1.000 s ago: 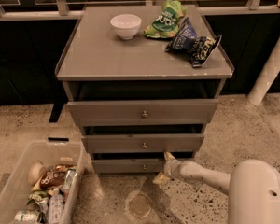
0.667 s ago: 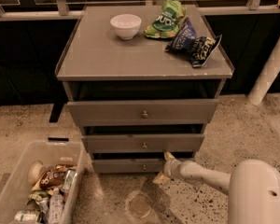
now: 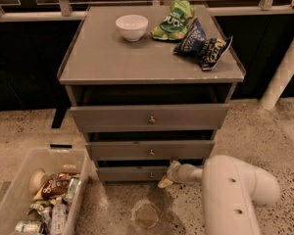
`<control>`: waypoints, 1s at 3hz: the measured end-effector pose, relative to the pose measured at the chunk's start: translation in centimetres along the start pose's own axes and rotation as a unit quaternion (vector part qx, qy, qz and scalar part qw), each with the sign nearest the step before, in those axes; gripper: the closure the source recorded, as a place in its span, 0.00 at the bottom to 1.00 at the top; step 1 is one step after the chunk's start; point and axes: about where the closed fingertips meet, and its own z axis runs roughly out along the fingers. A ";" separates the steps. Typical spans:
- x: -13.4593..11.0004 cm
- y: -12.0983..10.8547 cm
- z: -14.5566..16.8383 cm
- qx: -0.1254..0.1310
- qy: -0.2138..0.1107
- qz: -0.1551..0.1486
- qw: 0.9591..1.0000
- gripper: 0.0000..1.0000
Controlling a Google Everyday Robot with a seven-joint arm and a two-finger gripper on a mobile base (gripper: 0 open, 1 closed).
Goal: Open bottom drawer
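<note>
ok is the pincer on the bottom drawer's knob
No, the pincer sits low at the right end of the bottom drawer front, while the knob shows uncovered beside it.

The matt grey bottom drawer (image 3: 122, 174) has a shiny metal knob (image 3: 150, 175); the smooth pale gripper (image 3: 167, 176) sits at its right end.

The grey surface (image 3: 103, 58) carries a white bowl (image 3: 132, 27), a green snack bag (image 3: 174, 21) and a dark blue bag (image 3: 203, 44). The hand (image 3: 167, 176) sits low, just above the floor (image 3: 264, 126).

Dim warm light; end effector (image 3: 167, 177) lit nr bottom drawer (image 3: 130, 174).
</note>
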 end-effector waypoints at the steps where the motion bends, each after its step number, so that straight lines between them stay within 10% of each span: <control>1: 0.3 -2.2 4.4 0.013 0.027 0.005 1.000 0.00; 3: 0.3 -2.2 4.4 0.013 0.027 0.005 1.000 0.19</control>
